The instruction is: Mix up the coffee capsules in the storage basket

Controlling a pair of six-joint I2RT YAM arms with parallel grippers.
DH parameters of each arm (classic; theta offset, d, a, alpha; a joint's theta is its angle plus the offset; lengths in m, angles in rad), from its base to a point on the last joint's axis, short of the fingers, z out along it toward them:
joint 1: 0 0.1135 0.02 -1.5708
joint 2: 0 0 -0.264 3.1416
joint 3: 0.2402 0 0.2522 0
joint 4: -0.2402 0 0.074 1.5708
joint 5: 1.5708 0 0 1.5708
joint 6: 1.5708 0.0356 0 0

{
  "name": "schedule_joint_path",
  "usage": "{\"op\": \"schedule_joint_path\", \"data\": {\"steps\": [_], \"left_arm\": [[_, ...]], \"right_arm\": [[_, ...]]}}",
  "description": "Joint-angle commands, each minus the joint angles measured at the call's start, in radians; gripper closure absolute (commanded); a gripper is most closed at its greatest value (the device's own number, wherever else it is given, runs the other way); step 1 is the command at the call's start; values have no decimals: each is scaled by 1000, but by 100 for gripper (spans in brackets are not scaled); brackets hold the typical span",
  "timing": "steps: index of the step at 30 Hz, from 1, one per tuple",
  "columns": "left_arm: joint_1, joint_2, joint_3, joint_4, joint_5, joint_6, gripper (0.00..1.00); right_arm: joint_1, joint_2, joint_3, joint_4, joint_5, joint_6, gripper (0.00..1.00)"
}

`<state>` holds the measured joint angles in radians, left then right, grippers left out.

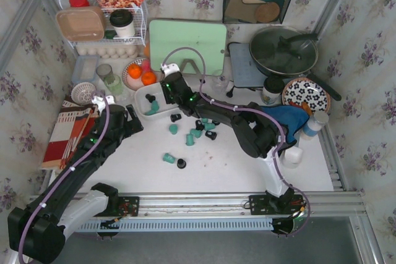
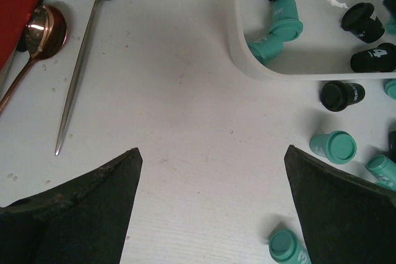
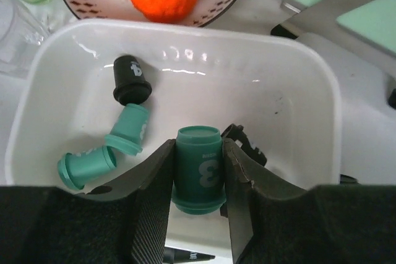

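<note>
Right wrist: storage basket (image 3: 185,28) contains black and teal coffee capsules (image 3: 127,129); right gripper (image 3: 198,153) over it grasps teal capsule (image 3: 198,177); left gripper (image 2: 211,151) spread, empty.

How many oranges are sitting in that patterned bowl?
2. One orange is on the bowl's left side; the second orange is to its right, nearer the white basket. Others may be hidden underneath.

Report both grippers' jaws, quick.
Left gripper: jaws open, holding nothing.
Right gripper: jaws shut on a teal coffee capsule over the storage basket.
</note>
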<state>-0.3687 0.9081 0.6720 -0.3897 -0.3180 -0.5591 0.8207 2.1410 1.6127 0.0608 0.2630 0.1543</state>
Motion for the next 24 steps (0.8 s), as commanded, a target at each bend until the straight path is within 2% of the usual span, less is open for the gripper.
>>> {"op": "schedule_joint_path", "data": {"steps": [1, 9, 12, 19, 24], "left_arm": [[1, 2, -2, 12, -9, -8, 0], [1, 14, -2, 15, -8, -9, 0], [1, 14, -2, 15, -10, -8, 0], [1, 14, -2, 15, -8, -9, 0], [1, 13, -2, 18, 4, -13, 0]], "right_arm": [[-6, 31, 20, 19, 26, 51, 58], [-17, 50, 25, -38, 7, 58, 39], [-15, 32, 25, -76, -5, 59, 37], [45, -153, -133, -111, -3, 11, 36], [113, -264, -254, -122, 19, 19, 28]]}}
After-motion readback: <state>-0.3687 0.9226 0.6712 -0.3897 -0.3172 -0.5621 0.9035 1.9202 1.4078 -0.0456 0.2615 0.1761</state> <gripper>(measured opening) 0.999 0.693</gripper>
